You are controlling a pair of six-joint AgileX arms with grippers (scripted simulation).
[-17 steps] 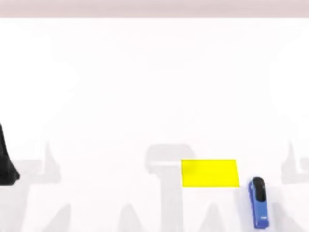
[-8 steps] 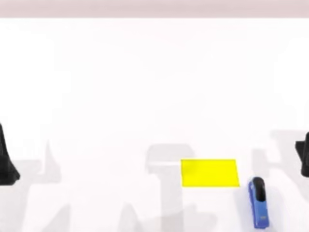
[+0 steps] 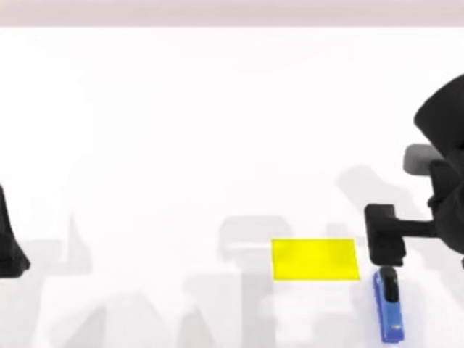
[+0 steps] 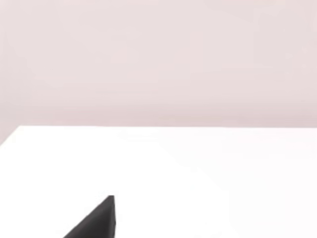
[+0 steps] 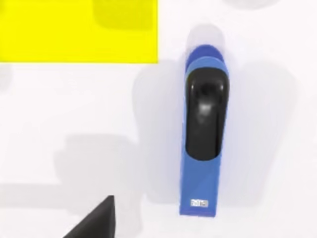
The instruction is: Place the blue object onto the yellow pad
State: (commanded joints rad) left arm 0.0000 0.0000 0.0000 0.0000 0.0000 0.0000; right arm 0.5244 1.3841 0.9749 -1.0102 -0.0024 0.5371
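The blue object (image 3: 389,313) lies on the table near the front right, lengthwise, its black rounded top (image 3: 388,284) at the far end. It is seen whole from above in the right wrist view (image 5: 202,183), with nothing touching it. The yellow pad (image 3: 315,259) lies flat just to its left, a small gap between them, and it also shows in the right wrist view (image 5: 74,29). My right gripper (image 3: 384,235) hangs open above the table just beyond the object's black end; one fingertip (image 5: 96,222) shows. My left gripper (image 3: 7,246) stays parked at the left edge, open.
The white table (image 3: 181,145) ends at a far edge against a pale wall (image 3: 232,11). The right arm's black body (image 3: 442,145) reaches in over the right edge. Grey shadows lie along the front.
The right arm has come in from the right edge and its gripper now hangs by the blue object's black end. The object, the pad and the left arm have not moved.
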